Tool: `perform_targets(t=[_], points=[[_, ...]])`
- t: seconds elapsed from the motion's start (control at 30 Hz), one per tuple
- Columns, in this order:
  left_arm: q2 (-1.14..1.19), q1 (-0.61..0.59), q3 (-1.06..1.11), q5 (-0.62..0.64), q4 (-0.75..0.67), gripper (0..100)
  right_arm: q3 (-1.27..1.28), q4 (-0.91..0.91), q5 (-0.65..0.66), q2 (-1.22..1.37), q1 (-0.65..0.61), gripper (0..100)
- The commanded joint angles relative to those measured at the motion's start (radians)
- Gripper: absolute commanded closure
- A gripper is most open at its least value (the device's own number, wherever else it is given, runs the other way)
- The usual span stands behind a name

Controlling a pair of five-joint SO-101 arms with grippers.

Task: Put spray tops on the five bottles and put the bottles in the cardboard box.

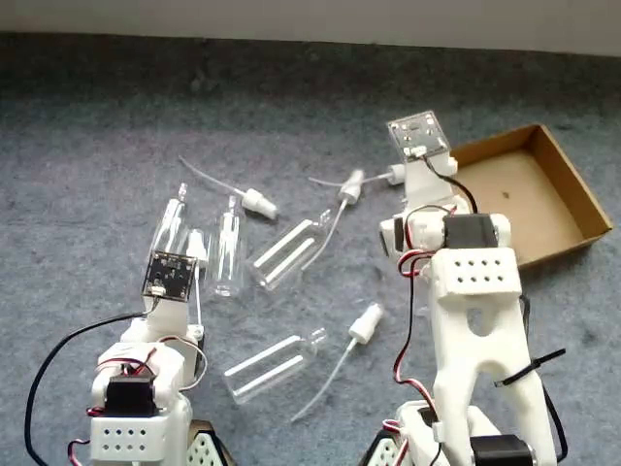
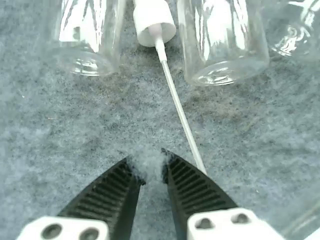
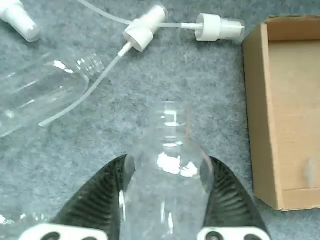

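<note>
One bottle [image 3: 167, 190] sits pinched between the right fingers [image 3: 95, 200]; the left fingers [image 2: 192, 187] stand barely parted, empty.

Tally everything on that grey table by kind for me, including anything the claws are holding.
clear bottles: 5
white spray tops: 5
cardboard box: 1
Total: 11

Bottles [image 1: 286, 254], spray tops [image 1: 351, 186] left of cardboard box [image 1: 529, 194]

High camera overlooks table [image 1: 97, 116]; both wrist cameras sit close, right sharing cardboard box [image 1: 529, 194].
</note>
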Motion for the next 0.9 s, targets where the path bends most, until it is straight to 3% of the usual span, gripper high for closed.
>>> perform_targets(t=[0.0, 0.23, 0.53, 0.73, 0.87], points=[[-0.008, -0.061, 0.019, -0.115, -0.005, 99, -0.059, 0.015, -0.126, -0.076, -0.067, 91.9], [-0.008, -0.088, 0.019, -0.118, -0.005, 99, -0.061, 0.114, -0.167, -0.294, -0.176, 91.9], [-0.008, -0.091, 0.019, -0.121, -0.026, 99, 0.061, 0.102, -0.172, -0.558, -0.180, 91.6], [-0.008, -0.093, 0.019, -0.405, -0.018, 99, 0.346, -0.143, -0.173, -0.657, -0.174, 91.6], [-0.008, -0.090, 0.015, -0.443, -0.018, 99, 0.464, -0.219, -0.173, -0.682, -0.173, 91.6]])
